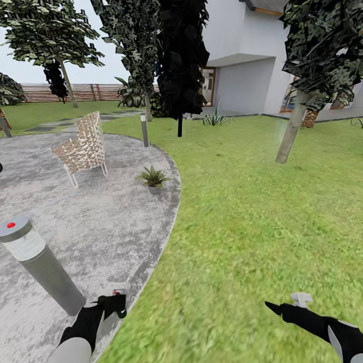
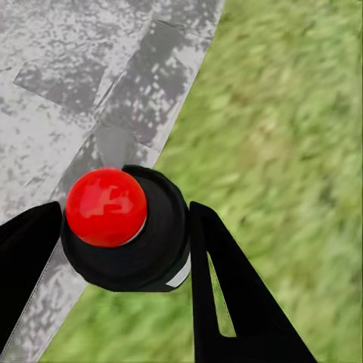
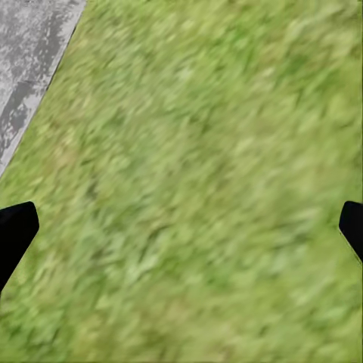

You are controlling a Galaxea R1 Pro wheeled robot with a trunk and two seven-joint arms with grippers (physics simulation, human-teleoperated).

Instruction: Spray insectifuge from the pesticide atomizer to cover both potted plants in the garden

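A grey stone patio (image 1: pixel 75 217) meets lawn (image 1: pixel 252 212); one potted plant (image 1: pixel 153 179) sits centre-left. The left gripper (image 2: pixel 121 227) clamps the pesticide atomizer (image 2: pixel 128 234); the right gripper (image 3: pixel 181 227) gapes wide. Best approach the plant squarely, nozzle forward, before spraying.

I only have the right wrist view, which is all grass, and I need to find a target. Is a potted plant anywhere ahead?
Observer: Yes, one potted plant stands ahead and to the left, near the edge of the stone patio.
Operator: Do we have the sprayer?
Observer: It seems so. The left gripper is closed around a dark bottle with a red knob, apparently the pesticide atomizer.
Operator: Anything close on that side?
Observer: A grey bollard lamp stands on the patio just left of the left arm.
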